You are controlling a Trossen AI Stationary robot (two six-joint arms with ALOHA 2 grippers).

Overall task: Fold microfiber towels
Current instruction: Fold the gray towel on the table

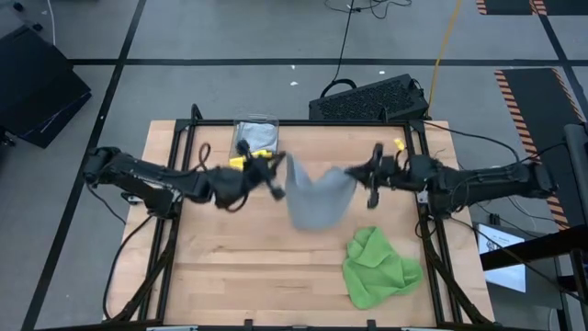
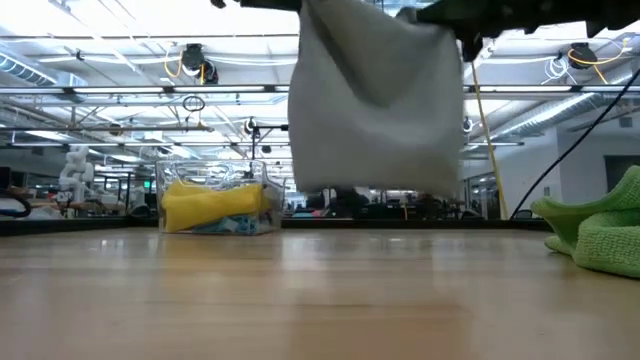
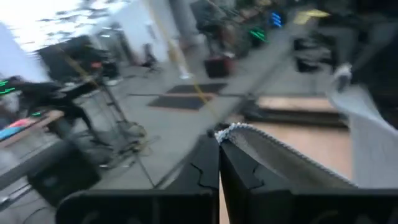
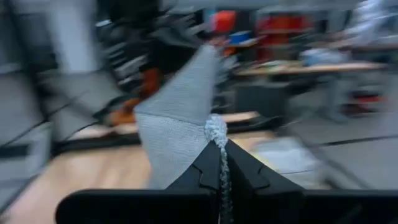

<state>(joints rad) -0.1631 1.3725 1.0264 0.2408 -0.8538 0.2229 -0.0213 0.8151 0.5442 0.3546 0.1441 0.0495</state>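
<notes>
A grey towel (image 1: pixel 317 198) hangs in the air over the middle of the wooden table (image 1: pixel 230 276), stretched between the two arms near the centre of the high view. The left gripper (image 1: pixel 277 188), coming in from the left of that frame, is clenched on the towel's left corner; its wrist view shows the cloth edge pinched between the closed fingers (image 3: pixel 205 171). The right gripper (image 1: pixel 349 173), reaching in from the right, is likewise clamped on the opposite corner, with a thin fold of grey cloth squeezed between its fingers (image 4: pixel 239 171). In the low view the towel (image 2: pixel 375 100) fills the upper middle of the frame, its lower edge well clear of the tabletop.

A bright green towel (image 1: pixel 377 267) lies crumpled at the lower right of the table. A clear plastic bin (image 1: pixel 256 134) stands at the table's far edge, upper centre of the high view, with a yellow towel (image 2: pixel 212 207) and a bit of light blue cloth inside.

The table is pale butcher-block wood in a black frame, on a grey floor marked with dark tape lines. A black case with a handle lies on the floor beyond the table. Behind, the low view shows a large hall with ceiling trusses, bright lights and hanging cables.
</notes>
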